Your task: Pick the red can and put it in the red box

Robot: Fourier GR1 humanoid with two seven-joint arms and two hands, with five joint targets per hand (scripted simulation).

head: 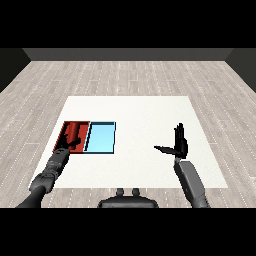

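The left hand hangs over the red tray – its fingers too dark to tell whether they hold the red can, seen beside them – while the right hand stands open, empty; apparently the placing step, calling for a clean release.

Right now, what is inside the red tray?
The left hand lies over the red tray, covering much of its floor. The red can shows by the fingers.
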